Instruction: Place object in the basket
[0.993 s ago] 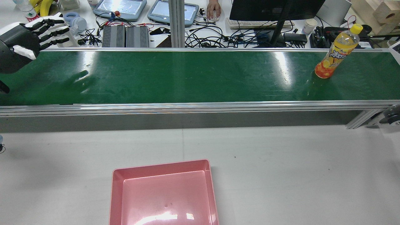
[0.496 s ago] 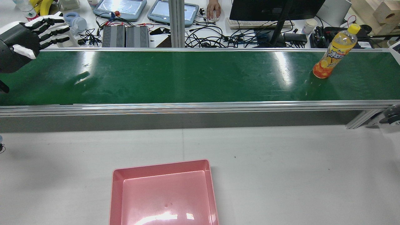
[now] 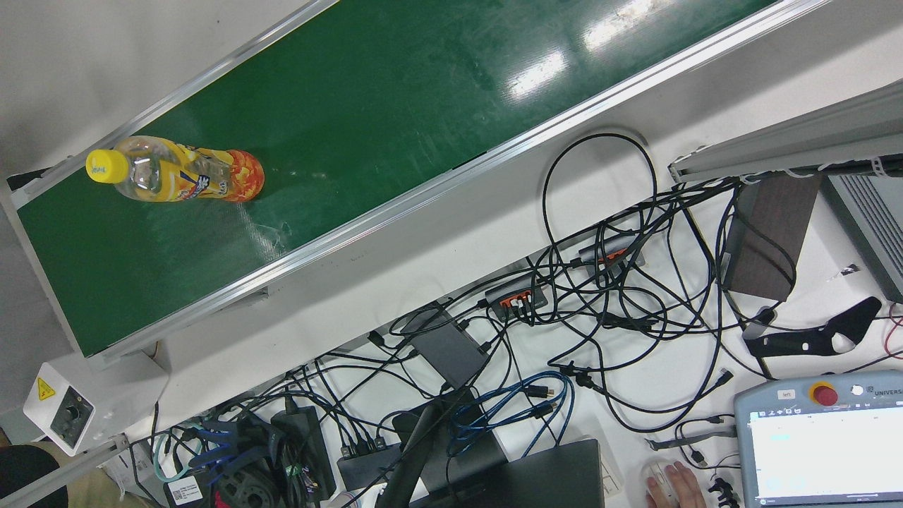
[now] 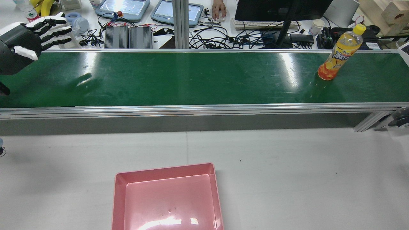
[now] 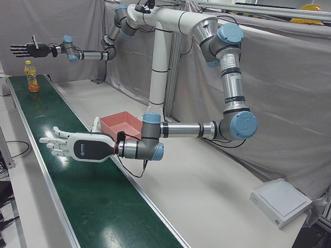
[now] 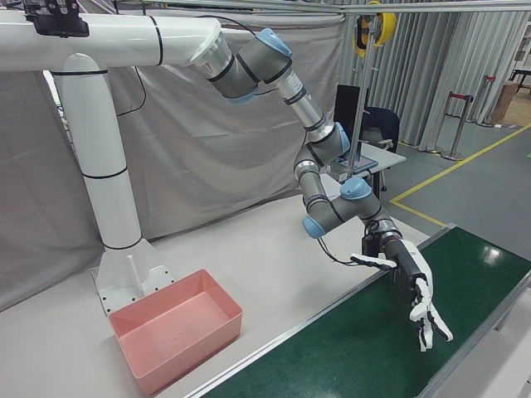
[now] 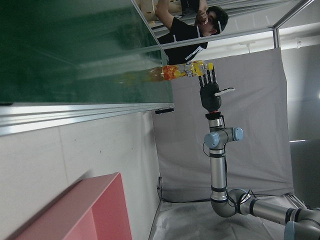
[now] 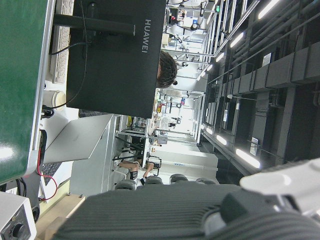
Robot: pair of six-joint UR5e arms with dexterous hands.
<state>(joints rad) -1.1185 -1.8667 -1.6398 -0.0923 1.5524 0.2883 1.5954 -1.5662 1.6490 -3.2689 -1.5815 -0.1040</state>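
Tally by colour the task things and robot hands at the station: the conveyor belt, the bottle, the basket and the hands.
Green: 1, the belt
Orange with yellow cap: 1, the bottle
Pink: 1, the basket
Black and white: 2, the left hand and the right hand
Total: 5

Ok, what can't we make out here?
Right hand: outside the rear view; small and distant in the left-front view.
Bottle label text: too small in every view.
Basket: near side cut by rear view's bottom edge.
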